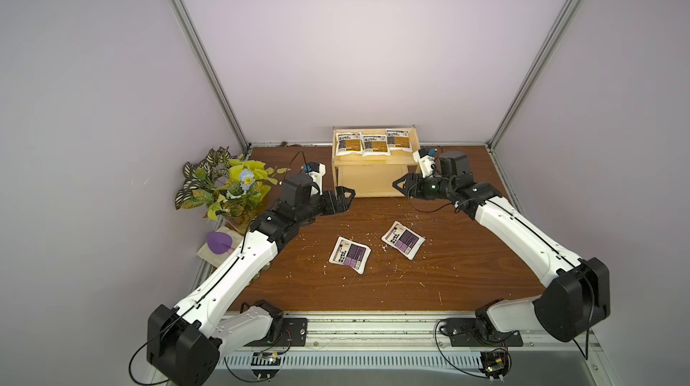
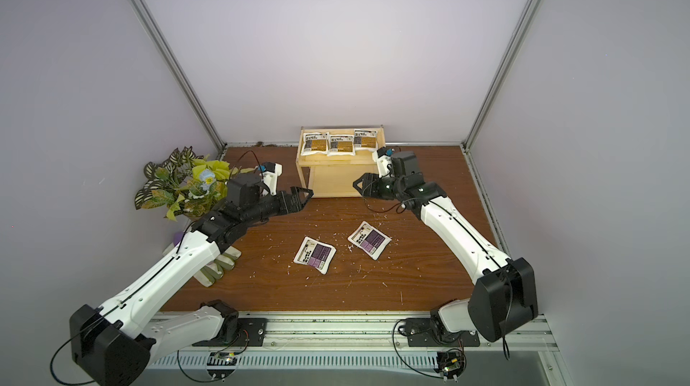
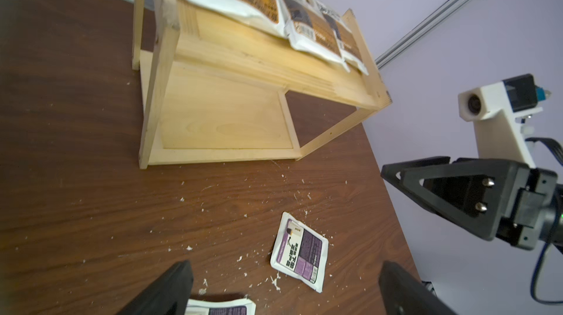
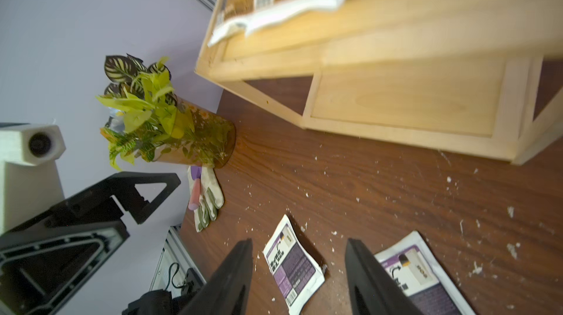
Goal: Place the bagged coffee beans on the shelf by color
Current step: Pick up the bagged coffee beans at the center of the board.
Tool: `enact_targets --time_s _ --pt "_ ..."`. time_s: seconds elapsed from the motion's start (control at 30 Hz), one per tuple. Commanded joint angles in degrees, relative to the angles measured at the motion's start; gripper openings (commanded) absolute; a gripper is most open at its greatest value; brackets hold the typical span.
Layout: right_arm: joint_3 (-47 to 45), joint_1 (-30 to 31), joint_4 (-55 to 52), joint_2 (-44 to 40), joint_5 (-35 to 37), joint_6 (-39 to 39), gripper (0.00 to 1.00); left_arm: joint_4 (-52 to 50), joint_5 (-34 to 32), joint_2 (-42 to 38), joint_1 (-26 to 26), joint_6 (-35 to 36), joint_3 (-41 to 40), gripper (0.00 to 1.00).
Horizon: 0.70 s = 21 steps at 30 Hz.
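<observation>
The wooden shelf (image 1: pixel 373 178) (image 2: pixel 338 178) stands at the back of the table. Three orange-brown bagged coffee beans (image 1: pixel 374 144) (image 2: pixel 340 144) lie side by side on its top tier; the lower board (image 3: pixel 225 121) (image 4: pixel 405 100) is bare. Two purple pouches lie flat on the table in front, one to the left (image 1: pixel 350 254) (image 3: pixel 219 307) and one to the right (image 1: pixel 403 239) (image 3: pixel 300 251). My left gripper (image 1: pixel 345 195) (image 3: pixel 283 292) hovers open and empty at the shelf's front left corner. By the front right corner my right gripper (image 1: pixel 401 184) (image 4: pixel 300 258) is open, holding nothing.
A potted plant (image 1: pixel 224 186) (image 4: pixel 158 124) stands at the table's left edge. Nearer than it lie a glove (image 4: pixel 207 200) and a purple trowel (image 1: pixel 218 244). White crumbs are scattered over the brown tabletop (image 1: pixel 429 283). Walls close in on three sides.
</observation>
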Motion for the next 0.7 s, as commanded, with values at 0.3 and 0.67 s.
enact_targets --time_s 0.3,0.67 --pt "-26.77 0.34 7.45 -16.03 8.46 10.73 0.56 4.51 -2.69 0.02 -7.6 -1.57 -11.23 1.0" --pt "-45.12 0.06 13.92 -27.33 8.25 19.98 0.58 21.36 2.76 13.3 -11.46 -2.31 -11.13 0.99"
